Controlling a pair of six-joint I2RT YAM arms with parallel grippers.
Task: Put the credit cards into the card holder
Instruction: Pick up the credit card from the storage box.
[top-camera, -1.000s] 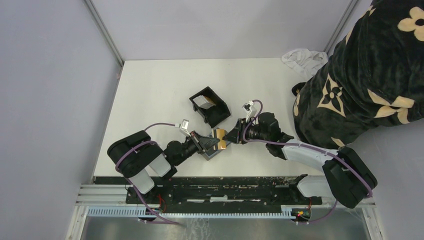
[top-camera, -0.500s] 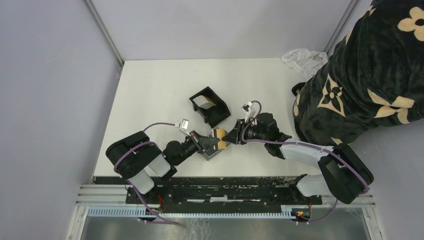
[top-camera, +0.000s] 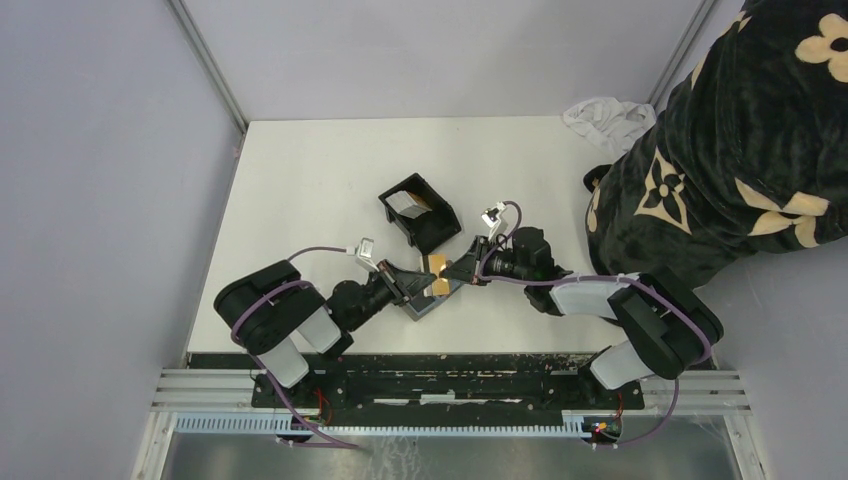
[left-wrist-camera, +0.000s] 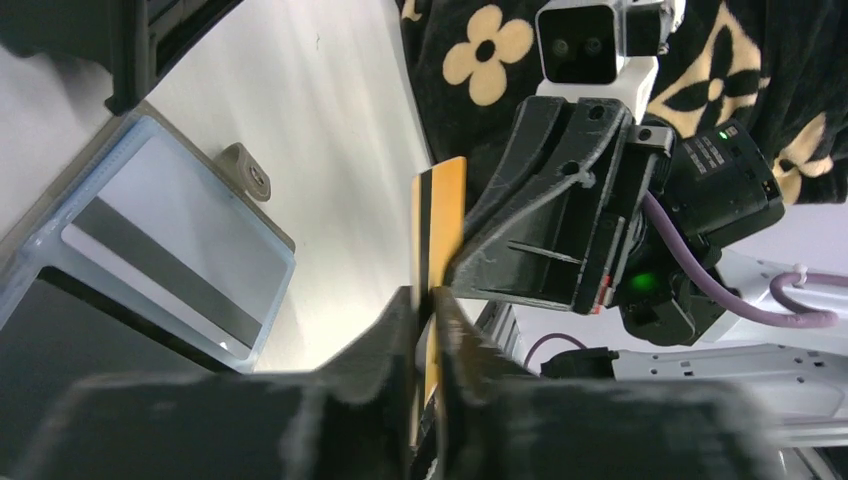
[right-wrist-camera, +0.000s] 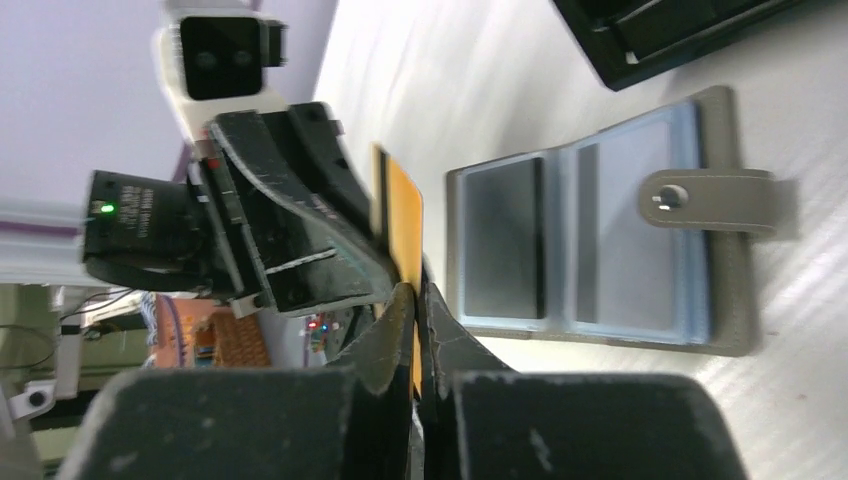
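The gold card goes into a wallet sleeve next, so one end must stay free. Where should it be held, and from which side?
Pinch the gold card across its flat faces at the middle of one long edge, coming in edge-on from the side, as the right gripper does. It is held flat and is thin, so only the faces give purchase. The left gripper is opening to let go of it on the opposite side.

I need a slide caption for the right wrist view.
Right gripper pinches the tan-gold card as the left gripper lets go near an open wallet.
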